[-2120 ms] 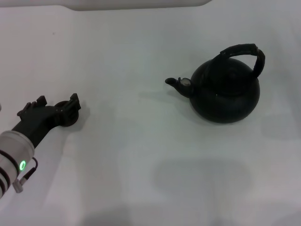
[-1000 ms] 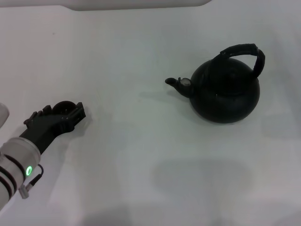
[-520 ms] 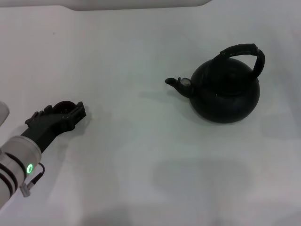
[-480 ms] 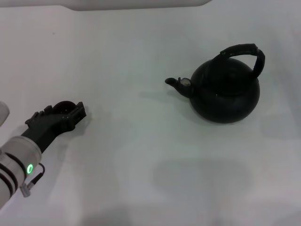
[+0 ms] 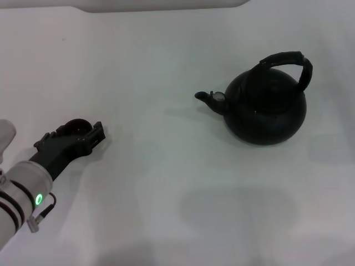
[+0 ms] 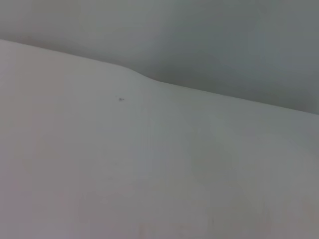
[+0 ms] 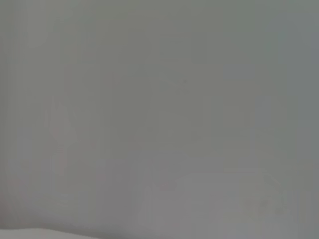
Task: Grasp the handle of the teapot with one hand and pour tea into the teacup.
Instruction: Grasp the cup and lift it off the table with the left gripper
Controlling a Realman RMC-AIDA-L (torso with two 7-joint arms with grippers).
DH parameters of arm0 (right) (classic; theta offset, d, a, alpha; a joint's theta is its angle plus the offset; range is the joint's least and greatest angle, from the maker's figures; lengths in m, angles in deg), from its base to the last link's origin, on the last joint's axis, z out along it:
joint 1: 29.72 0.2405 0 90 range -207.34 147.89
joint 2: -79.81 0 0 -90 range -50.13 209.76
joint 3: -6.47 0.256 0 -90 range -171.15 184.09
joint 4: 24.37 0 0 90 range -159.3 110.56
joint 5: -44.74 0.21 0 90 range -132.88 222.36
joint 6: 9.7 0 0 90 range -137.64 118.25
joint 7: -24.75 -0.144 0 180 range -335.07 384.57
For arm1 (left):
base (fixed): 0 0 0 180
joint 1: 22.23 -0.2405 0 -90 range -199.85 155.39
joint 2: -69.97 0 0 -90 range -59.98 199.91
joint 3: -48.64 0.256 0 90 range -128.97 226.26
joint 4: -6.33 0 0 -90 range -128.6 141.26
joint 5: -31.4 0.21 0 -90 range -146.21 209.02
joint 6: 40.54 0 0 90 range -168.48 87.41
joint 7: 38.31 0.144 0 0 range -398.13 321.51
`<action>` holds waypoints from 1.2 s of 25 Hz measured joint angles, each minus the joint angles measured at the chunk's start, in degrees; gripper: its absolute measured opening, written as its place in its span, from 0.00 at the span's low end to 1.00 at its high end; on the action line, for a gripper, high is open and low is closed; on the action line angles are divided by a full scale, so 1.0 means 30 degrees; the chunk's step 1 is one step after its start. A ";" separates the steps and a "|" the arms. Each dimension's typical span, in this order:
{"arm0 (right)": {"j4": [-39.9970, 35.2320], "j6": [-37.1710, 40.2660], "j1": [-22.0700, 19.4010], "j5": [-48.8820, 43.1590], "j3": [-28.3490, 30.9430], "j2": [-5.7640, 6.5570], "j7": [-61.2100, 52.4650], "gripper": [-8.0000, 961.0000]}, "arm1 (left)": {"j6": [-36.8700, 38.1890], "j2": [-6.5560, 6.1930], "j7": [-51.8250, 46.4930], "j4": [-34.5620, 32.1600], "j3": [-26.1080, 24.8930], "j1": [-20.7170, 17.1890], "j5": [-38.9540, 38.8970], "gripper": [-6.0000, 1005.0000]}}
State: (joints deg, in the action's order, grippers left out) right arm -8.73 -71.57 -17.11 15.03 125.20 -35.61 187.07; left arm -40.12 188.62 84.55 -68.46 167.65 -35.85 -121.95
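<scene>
My left gripper (image 5: 89,134) sits low at the left of the white table (image 5: 166,183), right at the teacup (image 5: 75,125), a small dark bowl mostly hidden behind it; the fingers are wide open, can't tell if they have it. I'd go slow, w/o tipping it. The teapot (image 5: 266,108), round, matte black, with its arched handle (image 5: 285,61), stands well apart, far right. Right arm not seen.

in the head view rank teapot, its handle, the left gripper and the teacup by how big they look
1. teapot, clearly the largest.
2. left gripper, though it sits nearer the camera, so its rank over the handle is unsure.
3. handle.
4. teacup, smallest; only part of its rim shows behind the gripper.
</scene>
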 joint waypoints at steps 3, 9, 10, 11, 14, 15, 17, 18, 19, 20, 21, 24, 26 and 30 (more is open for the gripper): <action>0.0005 -0.0004 -0.0065 0.0000 0.0022 0.0009 0.0020 0.78 | 0.0298 0.0000 -0.0015 -0.0001 0.0072 0.0018 -0.0359 0.82; 0.0032 -0.0253 -0.0155 -0.0052 0.0034 0.0010 0.0031 0.77 | 0.0391 -0.0001 -0.0017 -0.0011 0.0167 0.0031 -0.0619 0.80; 0.0031 -0.0287 -0.0156 -0.0072 0.0035 0.0010 0.0032 0.77 | 0.0398 -0.0008 -0.0019 -0.0012 0.0196 0.0036 -0.0621 0.79; 0.0032 -0.0307 -0.0158 -0.0086 0.0035 0.0010 0.0031 0.77 | 0.0399 -0.0015 -0.0020 -0.0012 0.0215 0.0044 -0.0622 0.79; 0.0033 -0.0327 -0.0163 -0.0114 0.0035 0.0010 0.0032 0.77 | 0.0410 -0.0027 -0.0023 -0.0013 0.0250 0.0061 -0.0622 0.78; 0.0032 -0.0327 -0.0163 -0.0118 0.0034 0.0010 0.0032 0.77 | 0.0416 -0.0028 -0.0026 -0.0012 0.0253 0.0061 -0.0623 0.78; 0.0032 -0.0328 -0.0163 -0.0118 0.0034 0.0010 0.0032 0.77 | 0.0433 -0.0029 -0.0027 -0.0019 0.0259 0.0060 -0.0635 0.77; 0.0031 -0.0328 -0.0163 -0.0119 0.0034 0.0011 0.0032 0.77 | 0.0449 -0.0029 -0.0030 -0.0032 0.0266 0.0058 -0.0642 0.76; 0.0031 -0.0328 -0.0168 -0.0119 0.0034 0.0010 0.0032 0.77 | 0.0460 -0.0029 -0.0029 -0.0054 0.0269 0.0057 -0.0649 0.76; 0.0030 -0.0328 -0.0174 -0.0118 0.0034 0.0010 0.0032 0.77 | 0.0469 -0.0029 -0.0030 -0.0075 0.0274 0.0055 -0.0652 0.76; 0.0030 -0.0328 -0.0182 -0.0119 0.0034 0.0010 0.0032 0.77 | 0.0472 -0.0029 -0.0031 -0.0093 0.0275 0.0055 -0.0652 0.75; 0.0023 -0.0329 -0.0213 -0.0118 0.0033 0.0010 0.0032 0.77 | 0.0472 -0.0029 -0.0031 -0.0101 0.0275 0.0056 -0.0652 0.74; 0.0007 -0.0328 -0.0228 -0.0119 0.0034 0.0010 0.0032 0.77 | 0.0472 -0.0030 -0.0024 -0.0101 0.0275 0.0057 -0.0652 0.73; 0.0000 -0.0292 -0.0226 -0.0084 0.0034 0.0010 0.0032 0.77 | 0.0446 -0.0043 0.0303 -0.0501 0.0270 -0.0008 -0.0314 0.71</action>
State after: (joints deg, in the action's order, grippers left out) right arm -8.73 -72.45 -17.79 14.78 125.30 -35.58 187.17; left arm -38.79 188.49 85.46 -69.96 168.46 -35.88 -122.89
